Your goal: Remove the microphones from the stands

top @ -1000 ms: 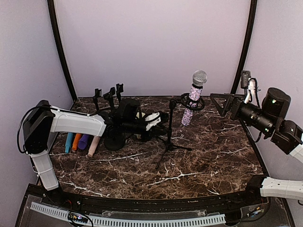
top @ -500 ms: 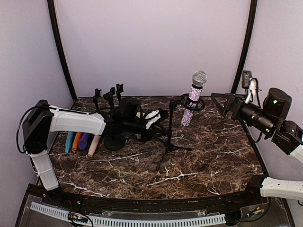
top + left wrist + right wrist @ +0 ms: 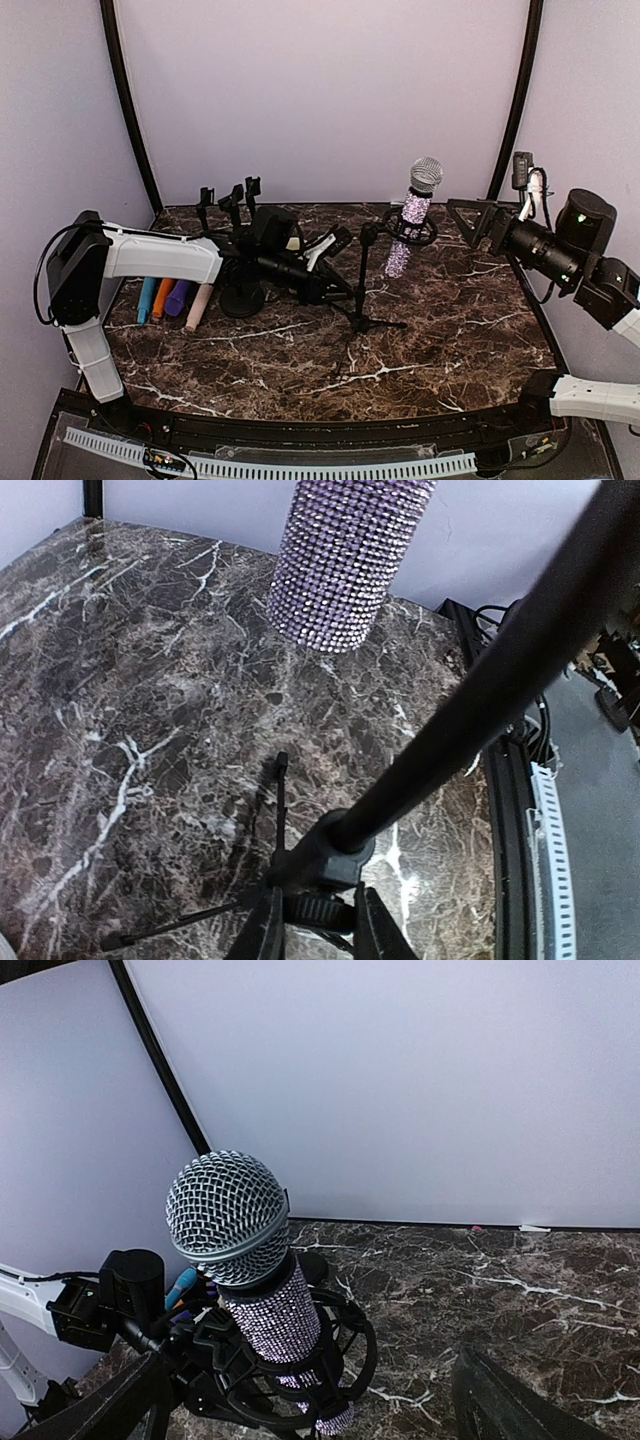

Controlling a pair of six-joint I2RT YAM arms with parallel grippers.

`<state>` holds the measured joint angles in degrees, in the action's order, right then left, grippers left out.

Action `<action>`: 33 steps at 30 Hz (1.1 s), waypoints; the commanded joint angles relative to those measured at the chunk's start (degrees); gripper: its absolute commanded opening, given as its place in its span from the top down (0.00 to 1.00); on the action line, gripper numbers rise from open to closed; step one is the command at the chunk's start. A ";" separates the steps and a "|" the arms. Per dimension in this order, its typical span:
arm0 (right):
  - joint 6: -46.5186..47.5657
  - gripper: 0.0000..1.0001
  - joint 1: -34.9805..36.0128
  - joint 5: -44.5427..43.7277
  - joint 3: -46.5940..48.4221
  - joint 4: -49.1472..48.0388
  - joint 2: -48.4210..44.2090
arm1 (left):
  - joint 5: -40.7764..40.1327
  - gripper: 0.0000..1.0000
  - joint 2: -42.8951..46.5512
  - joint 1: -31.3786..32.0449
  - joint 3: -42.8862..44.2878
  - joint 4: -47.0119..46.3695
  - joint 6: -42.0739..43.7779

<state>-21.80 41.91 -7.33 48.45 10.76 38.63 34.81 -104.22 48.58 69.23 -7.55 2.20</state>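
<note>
At the lower hub of the stand [image 3: 470, 705], the left gripper [image 3: 320, 928] has its fingers [image 3: 266, 932] set close on either side of the collar. It appears clamped on the collar, though the contact faces sit at the frame edge. The pole rises from tripod legs resting on the marble table [image 3: 450, 330]. The microphone [image 3: 265, 1310] has a purple rhinestone body and a silver mesh head. It sits head-up in the black cradle [image 3: 215, 1370] at the pole top, above and to the right of the left gripper and apart from it. The right gripper [image 3: 468, 218] is level with the microphone, near its right side, with jaws spread wide and holding nothing. Coloured markers [image 3: 170, 298] lie near the table's left edge.
</note>
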 commanded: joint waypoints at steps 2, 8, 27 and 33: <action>-0.86 0.01 0.19 -0.32 -0.30 -1.31 0.06 | 7.01 0.90 0.99 0.51 -1.82 2.51 -9.64; -0.87 0.01 0.19 -0.32 -0.17 -1.10 0.31 | 7.99 0.89 0.44 0.47 -2.59 1.50 -15.40; -1.59 0.01 0.18 -0.03 -0.33 -0.74 -0.59 | 3.89 0.48 4.94 0.51 -1.33 0.61 -12.86; -1.56 0.01 0.14 0.04 -0.54 -0.92 -0.84 | -2.84 0.39 10.57 0.51 -4.56 -2.28 -3.25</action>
<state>-22.98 41.91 -7.33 48.36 10.79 38.46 36.93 -100.09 48.90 67.31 -7.16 -9.04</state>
